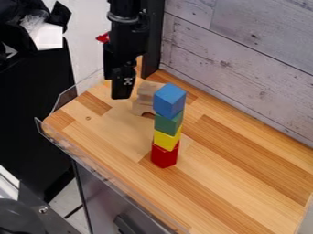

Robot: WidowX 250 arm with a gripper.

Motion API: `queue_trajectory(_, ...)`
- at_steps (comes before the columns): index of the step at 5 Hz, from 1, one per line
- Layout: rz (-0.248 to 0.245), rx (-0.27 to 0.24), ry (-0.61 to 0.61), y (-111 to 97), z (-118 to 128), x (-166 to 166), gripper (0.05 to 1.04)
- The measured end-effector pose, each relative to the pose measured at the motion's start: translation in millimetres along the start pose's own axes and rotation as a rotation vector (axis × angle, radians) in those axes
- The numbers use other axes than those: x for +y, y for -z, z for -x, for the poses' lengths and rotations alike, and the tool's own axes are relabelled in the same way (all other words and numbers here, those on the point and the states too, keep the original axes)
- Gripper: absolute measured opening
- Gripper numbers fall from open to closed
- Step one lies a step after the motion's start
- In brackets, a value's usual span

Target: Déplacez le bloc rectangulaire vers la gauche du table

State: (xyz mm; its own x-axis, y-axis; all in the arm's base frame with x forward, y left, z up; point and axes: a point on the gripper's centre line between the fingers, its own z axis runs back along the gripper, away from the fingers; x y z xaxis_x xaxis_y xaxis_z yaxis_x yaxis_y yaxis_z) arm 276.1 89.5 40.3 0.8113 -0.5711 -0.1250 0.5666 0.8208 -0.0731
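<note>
Gripper (120, 93), all black, up at 11 o'clock from the block tower, hanging down near the back of the table. Cannot tell if spread, pressed together or pinching something (too dark to see there).

At nearly 12 o'clock from the foot of the tower, pale tan wooden block (151, 87), like a rectangle, on top of a little pile. At the bottom of the pile, pale wooden block with a round arch cut out (142, 109). Both just beside the gripper.

Near the middle of the table, tall tower of four bright blocks: red block (164, 157) at the bottom, then yellow block (167, 139), then green block (168, 123), then blue cube (170, 99) on top (turned with a corner to the front).

Under it all, brown striped wooden table (245, 187). Along the edge from 7 to 10 o'clock, clear see-through rim (113, 174). At 1 and 2 o'clock, whitish wood-plank wall (245, 59). At 12 o'clock, by the wall, tall black post (153, 41).
</note>
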Motion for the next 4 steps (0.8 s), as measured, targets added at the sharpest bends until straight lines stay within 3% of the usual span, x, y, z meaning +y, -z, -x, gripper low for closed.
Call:
queue_trajectory(2,0.004,-0.001,-0.001,-4.5,-11.6,23.6,0.999)
queue_trajectory(4,-0.027,0.078,0.069,-4.2,-23.9,22.4,0.999)
